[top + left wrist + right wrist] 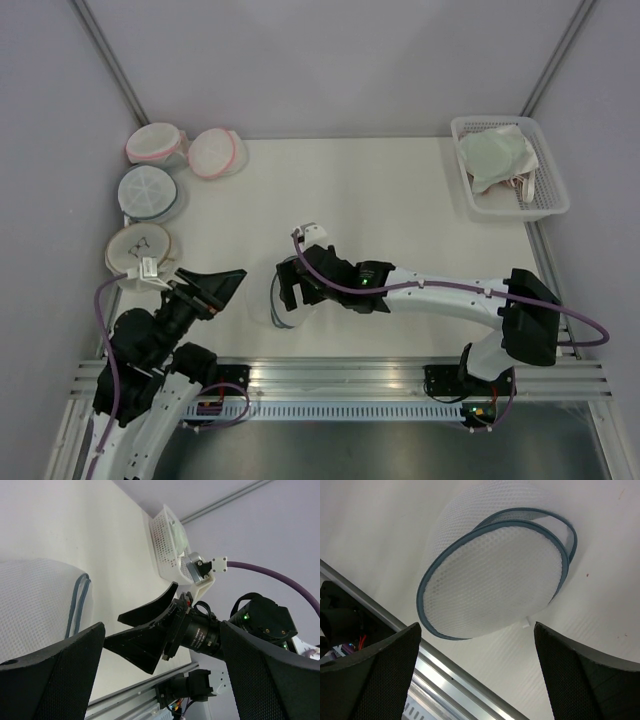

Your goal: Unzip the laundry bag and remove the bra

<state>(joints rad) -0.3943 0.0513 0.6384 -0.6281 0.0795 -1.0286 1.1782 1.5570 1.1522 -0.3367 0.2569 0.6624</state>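
The laundry bag [273,303], white mesh with a grey-blue zip rim, lies near the table's front edge. In the right wrist view the laundry bag [495,575] shows two rim bands standing apart at the upper right. My right gripper [291,293] hovers just over it, open and empty [477,630]. My left gripper [215,281] is open and empty to the bag's left [162,627], with the bag's mesh [35,600] at that view's left. The mint-green bra [497,153] lies in the white basket [553,200] at the far right and shows in the left wrist view [180,532].
Two pink-rimmed round bags [155,143] [217,153], a light-blue spoked bag [150,192] and a beige round bag [138,250] line the left edge. A white garment lies under the bra in the basket. A metal rail [350,375] runs along the near edge.
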